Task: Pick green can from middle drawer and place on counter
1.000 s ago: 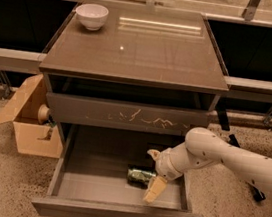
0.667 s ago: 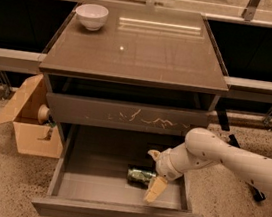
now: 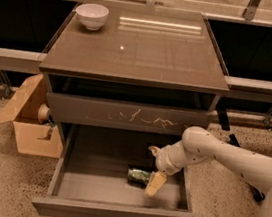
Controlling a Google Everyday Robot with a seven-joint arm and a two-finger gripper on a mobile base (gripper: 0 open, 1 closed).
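1. The counter (image 3: 149,52) sits above the drawer (image 3: 116,213), glossy and flat, with one scratched front (image 3: 125,115) between the two.
2. The drawer itself is pulled fully out, its smooth grey floor in plain sight.
3. The arm (image 3: 230,159) reaches in over the drawer's right wall, bent down toward the floor.
4. A box (image 3: 27,125) stands on the ground just left of the drawer, flaps open.
5. A bowl (image 3: 92,15) rests high above the drawer's back left, at the far corner of the top.
6. The gripper (image 3: 151,171) hangs inside the drawer, right of centre. Its jaws look spread, one pale finger (image 3: 155,184) pointing down, pinching nothing as far as I can judge.
7. The can (image 3: 139,175) lies on its side on the drawer floor, right of centre, its right end just beside that lower finger.
8. Handling, as a judgement: light, stiff enough, but thin-walled – too hard a squeeze would dent it. Round and slick on a smooth floor, it may roll from a nudge, so close across the middle of the barrel, not the silvery ends – then lift clear of the scratched front before swinging up
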